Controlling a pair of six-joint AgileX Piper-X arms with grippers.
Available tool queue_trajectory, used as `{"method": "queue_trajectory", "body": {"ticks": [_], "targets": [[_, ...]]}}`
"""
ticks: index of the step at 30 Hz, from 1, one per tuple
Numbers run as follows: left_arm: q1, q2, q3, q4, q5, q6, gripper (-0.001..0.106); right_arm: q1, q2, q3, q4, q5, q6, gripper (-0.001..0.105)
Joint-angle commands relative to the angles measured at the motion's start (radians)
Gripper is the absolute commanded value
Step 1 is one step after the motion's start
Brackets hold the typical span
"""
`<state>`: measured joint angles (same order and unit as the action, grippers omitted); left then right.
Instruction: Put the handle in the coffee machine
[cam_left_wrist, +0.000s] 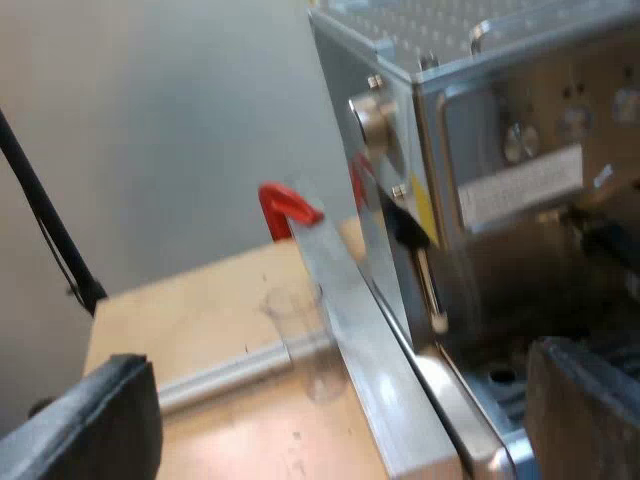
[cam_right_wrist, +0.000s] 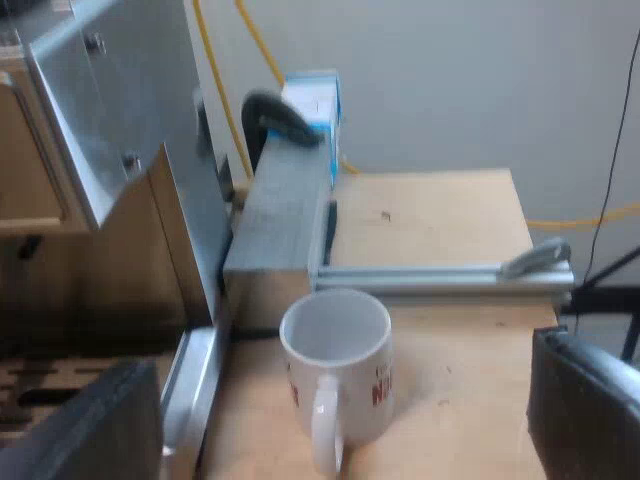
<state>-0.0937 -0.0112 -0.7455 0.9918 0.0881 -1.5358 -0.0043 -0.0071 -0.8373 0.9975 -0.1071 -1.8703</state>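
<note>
Wooden tabletop (cam_right_wrist: 440, 220) open beyond mug (cam_right_wrist: 335, 340) at espresso machine (cam_right_wrist: 150, 120) edge, perhaps a measuring glass (cam_left_wrist: 300, 340), left pincer (cam_left_wrist: 340, 420), right pincer (cam_right_wrist: 345, 425) both apart

Left claw (cam_left_wrist: 335, 360), right claw (cam_right_wrist: 342, 355), both with broad, blocky black fingers (cam_left_wrist: 85, 425)

The espresso machine (cam_left_wrist: 480, 150), a shiny steel box with a round side knob (cam_left_wrist: 374, 118), stands upright on the wooden table (cam_left_wrist: 190, 310).

Red print on mug (cam_right_wrist: 340, 362) illegible; machine label (cam_left_wrist: 520, 188) blurred.
</note>
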Motion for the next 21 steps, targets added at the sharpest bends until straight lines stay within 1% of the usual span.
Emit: {"method": "queue_trajectory", "body": {"ticks": [1,3,4,6,8,10,14,16,21], "targets": [[-0.001,-0.129,0.012,0.025,0.020,-0.001,0.075,-0.004,-0.046,-0.001,-0.008,0.004,-0.010,0.075],[0.001,-0.145,0.021,0.039,0.027,-0.001,0.075,-0.004,-0.046,-0.001,-0.006,0.013,-0.007,0.075],[0.002,-0.145,0.020,0.056,0.029,-0.001,0.075,-0.004,-0.046,-0.001,-0.006,0.013,0.005,0.075],[0.005,-0.145,0.028,0.059,0.028,-0.001,0.075,-0.004,-0.046,-0.001,-0.006,0.013,0.020,0.075],[0.014,-0.143,0.031,0.053,0.044,-0.001,0.075,-0.004,-0.046,0.002,-0.006,0.013,0.020,0.075],[0.033,-0.144,0.042,0.022,0.060,-0.006,0.075,-0.004,-0.046,0.003,-0.006,0.013,0.020,0.075],[0.051,-0.141,0.080,-0.050,0.060,-0.018,0.075,-0.004,-0.046,0.027,-0.016,0.013,0.020,0.075],[0.051,-0.141,0.117,-0.091,0.058,-0.018,0.075,-0.004,-0.046,0.055,-0.021,0.013,0.020,0.075],[0.051,-0.141,0.181,-0.137,0.058,-0.018,0.075,-0.004,-0.046,0.111,-0.026,0.013,0.020,0.075]]}}
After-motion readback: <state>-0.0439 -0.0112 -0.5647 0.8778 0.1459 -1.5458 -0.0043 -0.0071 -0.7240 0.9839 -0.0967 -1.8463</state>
